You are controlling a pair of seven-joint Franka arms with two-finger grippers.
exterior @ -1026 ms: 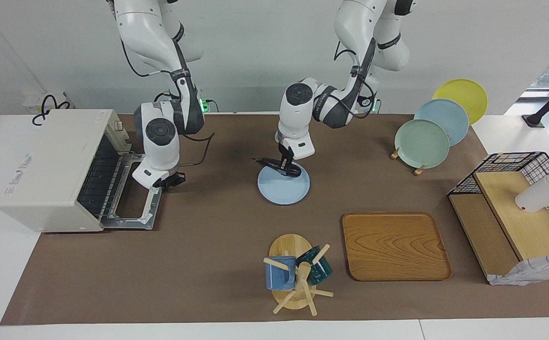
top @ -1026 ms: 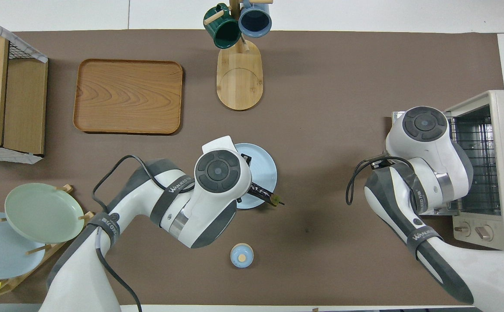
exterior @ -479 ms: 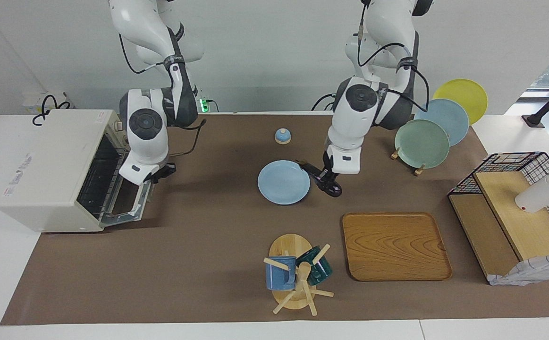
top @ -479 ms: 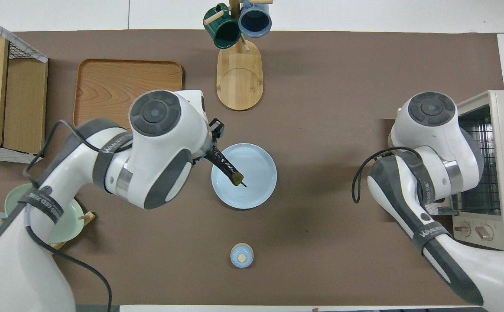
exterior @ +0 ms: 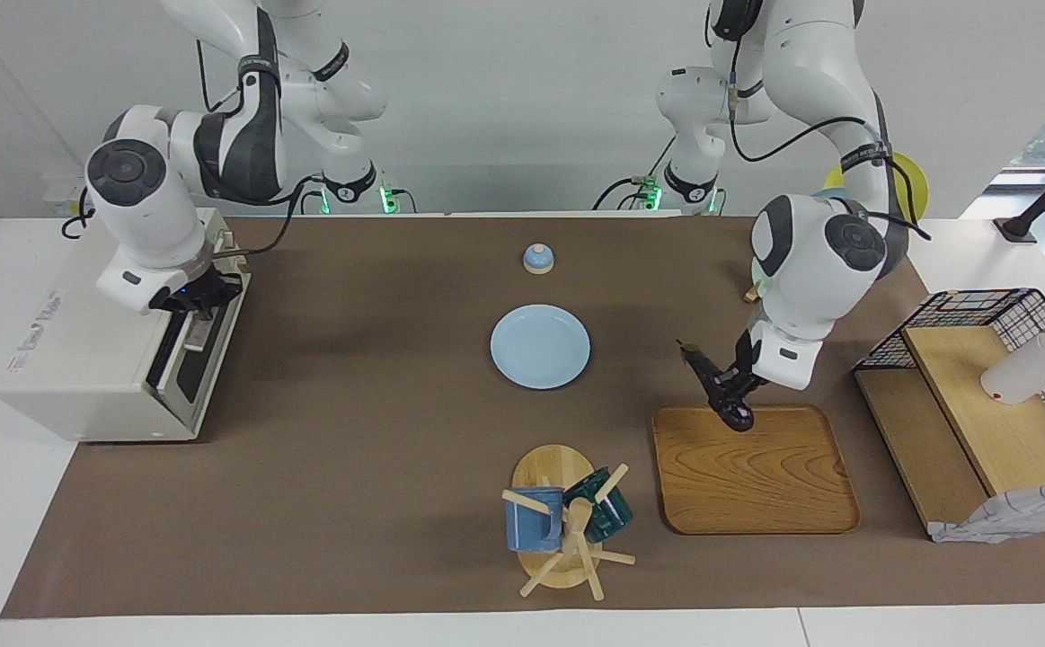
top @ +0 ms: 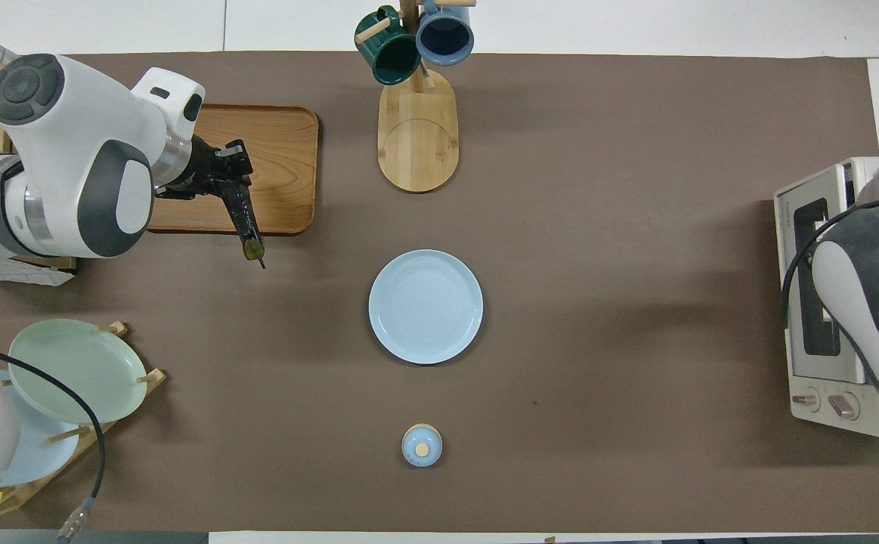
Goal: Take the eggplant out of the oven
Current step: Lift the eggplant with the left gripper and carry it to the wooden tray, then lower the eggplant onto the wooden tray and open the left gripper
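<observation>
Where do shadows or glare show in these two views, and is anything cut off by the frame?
Facing view: soft shadows on the brown mat beside the oven and under the wooden tray; bright window glare at the upper corner near the left arm's end. Overhead view: the eggplant casts a faint shadow on the mat; the oven and the plate rack are cropped by the frame.

In the overhead view the right arm (top: 862, 302) covers part of the oven (top: 809, 227), and the right gripper cannot be seen there. The left arm (top: 69, 159) hides a corner of the wooden tray (top: 280, 166) beside the mug rack (top: 416, 143). In the facing view the left arm (exterior: 819, 270) hides most of the plate stand (exterior: 751, 292); only the yellow plate's (exterior: 913, 175) edge shows. The wire basket (exterior: 980, 310) is cut by the picture's edge.
</observation>
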